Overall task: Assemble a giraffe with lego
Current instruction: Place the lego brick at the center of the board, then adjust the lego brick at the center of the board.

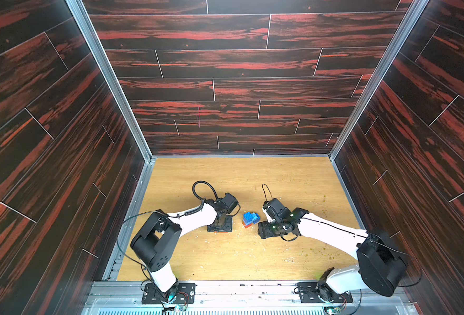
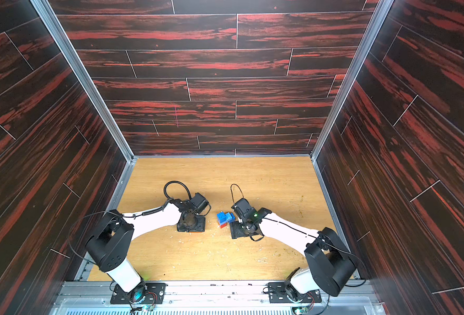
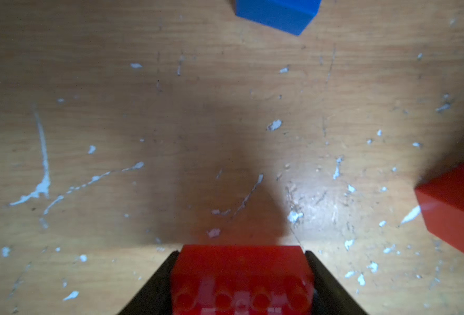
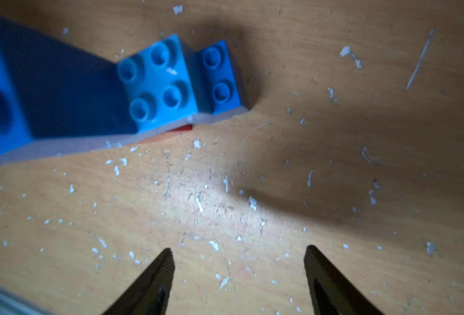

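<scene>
Where the wooden table [image 1: 225, 177] shows its middle, the right gripper [image 4: 239, 251] hangs with jaws wide and empty while the left gripper [image 3: 241, 252] is clamped; between them stands the part-built giraffe [image 1: 250, 219], at the right's nine o'clock and the left's three, touching neither; the left grips a red-orange long brick [image 3: 241, 272]

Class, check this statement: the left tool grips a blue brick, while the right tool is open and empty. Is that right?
Not quite. The brick in the left tool is red, not blue, as the left wrist view shows. The right tool is indeed open and empty.
</scene>
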Robot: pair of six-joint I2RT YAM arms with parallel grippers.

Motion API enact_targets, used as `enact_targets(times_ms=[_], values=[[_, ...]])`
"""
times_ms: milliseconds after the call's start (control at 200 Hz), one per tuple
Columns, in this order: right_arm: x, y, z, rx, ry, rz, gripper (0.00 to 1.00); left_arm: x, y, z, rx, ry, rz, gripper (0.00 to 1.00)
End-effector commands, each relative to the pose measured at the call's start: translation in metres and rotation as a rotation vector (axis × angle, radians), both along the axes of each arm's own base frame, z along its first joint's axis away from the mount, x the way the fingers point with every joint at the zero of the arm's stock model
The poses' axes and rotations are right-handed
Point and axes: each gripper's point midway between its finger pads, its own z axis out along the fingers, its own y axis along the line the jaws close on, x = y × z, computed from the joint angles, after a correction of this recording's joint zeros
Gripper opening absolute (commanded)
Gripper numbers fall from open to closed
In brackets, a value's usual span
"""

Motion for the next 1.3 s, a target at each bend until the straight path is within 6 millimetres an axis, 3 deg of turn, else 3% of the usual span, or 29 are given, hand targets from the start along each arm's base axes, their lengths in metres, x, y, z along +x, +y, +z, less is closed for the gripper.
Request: enact_targets(times_ms=[0,190,296,431,621,842,1293], values=[[0.01,0.004,-0.006,0.002,-0.042,-0.029,0.78,-0.001,0.005,-0.008,0.017,0.009,0.024,0.68],[0.018,0.011,-0.017,-0.027,-0.049,-0.041,0.79,-0.002,0.009,-0.009,0.019,0.026,0.019,0.77],[0.022,0.016,-0.021,-0.044,-0.059,-0.047,0.79,-0.003,0.011,-0.009,0.016,0.037,0.018,0.91],[0.026,0.025,-0.02,-0.042,-0.077,-0.055,0.79,-0.001,0.021,0.006,0.025,0.016,0.018,1.0],[0.034,0.034,-0.022,-0.048,-0.079,-0.086,0.79,0.007,0.049,0.037,0.057,-0.031,0.033,1.0],[0.037,0.043,-0.023,-0.01,-0.068,-0.166,0.79,0.016,0.068,0.072,0.077,-0.087,0.02,1.0],[0.038,0.051,-0.032,0.022,-0.05,-0.258,0.79,0.023,0.077,0.083,0.086,-0.096,0.006,1.0]])
